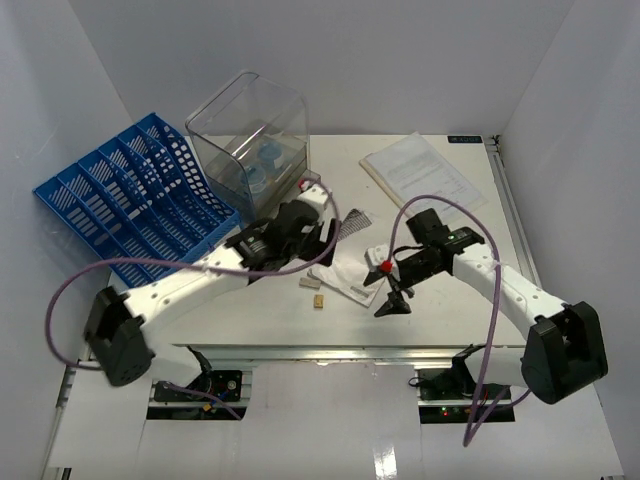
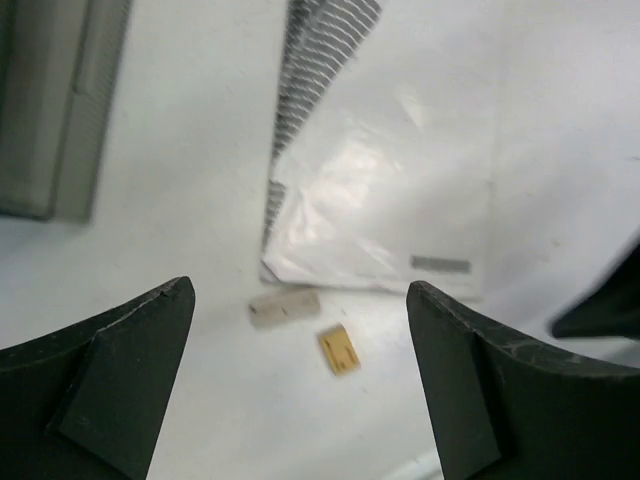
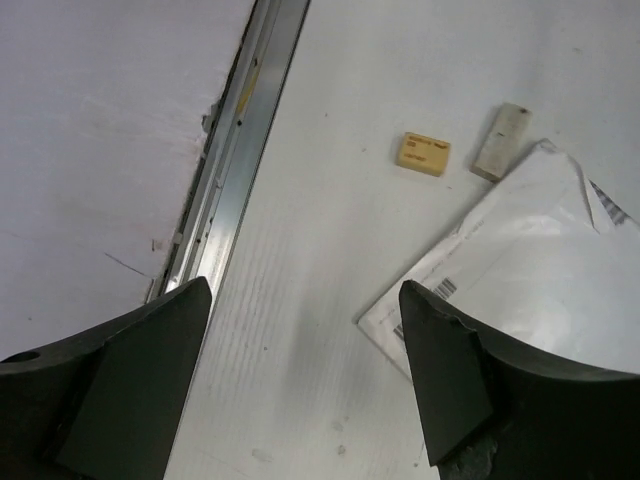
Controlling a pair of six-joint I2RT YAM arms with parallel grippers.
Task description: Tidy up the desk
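Eraser [image 1: 320, 301] beside mailer [image 1: 345, 281] on desk [image 1: 270, 322]

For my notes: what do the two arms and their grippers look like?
The left arm and right arm are white links with black joints and bulky black bases, each trailing a purple cable. The left gripper and right gripper have broad matte black wedge-shaped fingers. A small red part sits near the right wrist.
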